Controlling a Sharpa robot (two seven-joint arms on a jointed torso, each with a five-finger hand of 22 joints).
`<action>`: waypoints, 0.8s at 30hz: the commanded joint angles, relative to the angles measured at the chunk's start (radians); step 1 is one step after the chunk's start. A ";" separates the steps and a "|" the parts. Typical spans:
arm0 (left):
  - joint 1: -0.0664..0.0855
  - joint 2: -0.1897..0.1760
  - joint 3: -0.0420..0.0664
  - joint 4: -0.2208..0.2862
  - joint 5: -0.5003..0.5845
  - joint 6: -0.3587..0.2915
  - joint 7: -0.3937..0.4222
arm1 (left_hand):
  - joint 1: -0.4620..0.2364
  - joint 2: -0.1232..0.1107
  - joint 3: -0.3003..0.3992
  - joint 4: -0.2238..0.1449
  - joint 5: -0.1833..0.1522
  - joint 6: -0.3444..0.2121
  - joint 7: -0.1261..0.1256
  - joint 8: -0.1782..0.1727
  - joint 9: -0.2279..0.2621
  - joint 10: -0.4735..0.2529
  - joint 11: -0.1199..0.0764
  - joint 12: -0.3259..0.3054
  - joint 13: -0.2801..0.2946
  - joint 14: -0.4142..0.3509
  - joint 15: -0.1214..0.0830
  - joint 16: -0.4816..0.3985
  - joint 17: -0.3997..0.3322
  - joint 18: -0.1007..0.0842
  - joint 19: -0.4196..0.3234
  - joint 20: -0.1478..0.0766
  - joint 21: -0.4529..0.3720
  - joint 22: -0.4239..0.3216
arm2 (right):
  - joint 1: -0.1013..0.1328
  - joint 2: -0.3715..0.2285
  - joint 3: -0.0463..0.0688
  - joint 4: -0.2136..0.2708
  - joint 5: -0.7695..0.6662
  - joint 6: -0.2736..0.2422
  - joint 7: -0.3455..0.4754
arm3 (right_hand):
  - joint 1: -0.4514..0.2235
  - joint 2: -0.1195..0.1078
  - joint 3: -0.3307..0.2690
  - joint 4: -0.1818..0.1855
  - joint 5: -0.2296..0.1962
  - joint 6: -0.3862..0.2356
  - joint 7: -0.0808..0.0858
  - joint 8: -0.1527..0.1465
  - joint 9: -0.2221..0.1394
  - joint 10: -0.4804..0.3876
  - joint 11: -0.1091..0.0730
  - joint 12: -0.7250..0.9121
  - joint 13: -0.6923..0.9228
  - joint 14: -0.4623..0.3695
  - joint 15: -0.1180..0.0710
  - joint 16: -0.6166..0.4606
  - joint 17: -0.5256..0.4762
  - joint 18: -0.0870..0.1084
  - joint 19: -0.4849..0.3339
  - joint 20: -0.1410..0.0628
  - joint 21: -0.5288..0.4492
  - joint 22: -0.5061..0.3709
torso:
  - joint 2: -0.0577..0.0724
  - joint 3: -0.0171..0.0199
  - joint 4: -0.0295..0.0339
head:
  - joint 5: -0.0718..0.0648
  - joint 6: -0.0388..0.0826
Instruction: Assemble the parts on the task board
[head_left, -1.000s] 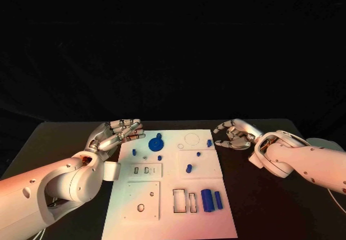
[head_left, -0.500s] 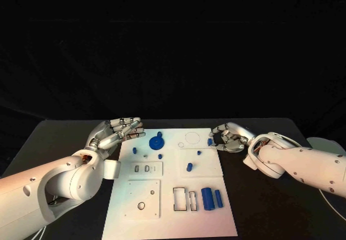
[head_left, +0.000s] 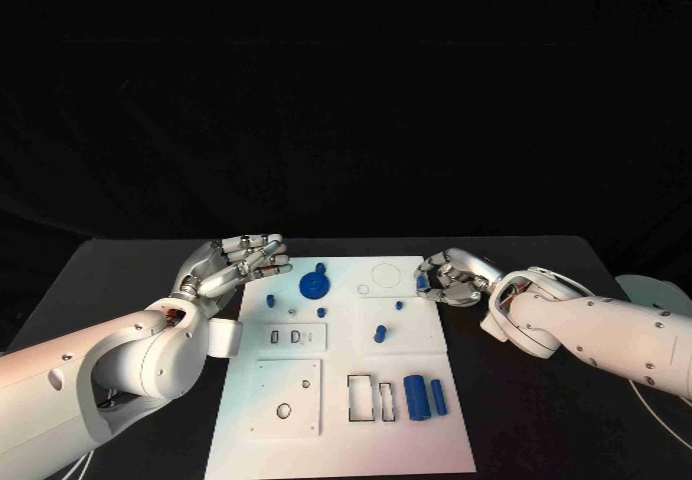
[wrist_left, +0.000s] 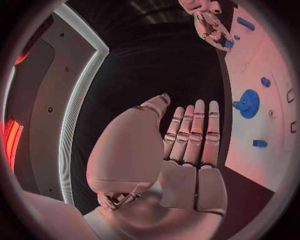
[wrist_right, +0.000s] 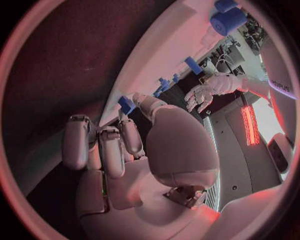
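I see the blue peg (head_left: 420, 283) standing upright on the task board (head_left: 346, 420); my right hand (head_left: 450, 280) curls its fingers around it, left hand (head_left: 238, 267) fingers apart.

The head view looks down from above the near edge of the black table (head_left: 130, 265), facing its far edge, and takes in the whole white task board (head_left: 346, 400) with both arms. The left wrist view sits close behind the left hand (wrist_left: 187, 145), looking along its fingers past the board's left edge. The right wrist view sits close behind the right hand (wrist_right: 119, 150), facing across the board. Both wrist views share the board and catch the opposite hand.
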 joint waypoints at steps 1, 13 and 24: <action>0.001 0.000 0.001 0.002 0.002 0.017 0.008 | -0.004 -0.006 0.005 0.001 -0.002 0.001 0.027 -0.001 -0.001 0.005 0.001 -0.004 0.001 0.000 0.005 -0.003 0.001 0.014 0.006 0.000 -0.001 -0.001 | -0.003 0.003 -0.001 -0.004 -0.020 0.002 -0.015 | 0.000 0.011 0.012 0.000 -0.011 0.018 -0.003 0.009 0.002 0.009 -0.003 0.008 0.004 0.073 0.003 -0.002 0.113 -0.006 0.000 -0.001 0.003 0.002 | 0.000 0.0004 -0.0012 | 0.001 -0.001; 0.001 -0.001 0.001 0.002 0.002 0.017 0.006 | -0.004 -0.006 0.005 0.001 -0.002 0.001 0.027 -0.001 -0.001 0.005 0.001 -0.004 0.001 0.000 0.005 -0.003 0.001 0.014 0.006 0.000 -0.001 -0.001 | -0.004 0.007 -0.001 -0.008 -0.021 -0.016 -0.015 | 0.001 0.021 0.025 -0.002 -0.018 0.037 -0.008 0.013 0.003 0.016 -0.007 0.015 0.011 0.074 -0.001 -0.001 0.117 -0.007 0.006 -0.004 0.009 0.011 | 0.000 0.0006 -0.0014 | 0.002 -0.002; 0.001 -0.002 0.001 0.002 0.002 0.017 0.005 | -0.004 -0.006 0.006 0.001 -0.002 0.002 0.027 -0.001 -0.001 0.005 0.001 -0.004 0.000 0.000 0.005 -0.004 0.001 0.014 0.006 0.000 -0.002 -0.001 | -0.004 0.008 -0.001 -0.007 -0.015 -0.057 0.009 | -0.001 0.049 0.052 -0.011 -0.023 0.122 -0.040 0.057 0.023 0.047 -0.035 0.039 0.041 0.077 -0.023 0.002 0.129 -0.012 0.021 -0.022 0.027 0.035 | 0.000 0.0001 -0.0014 | 0.000 -0.003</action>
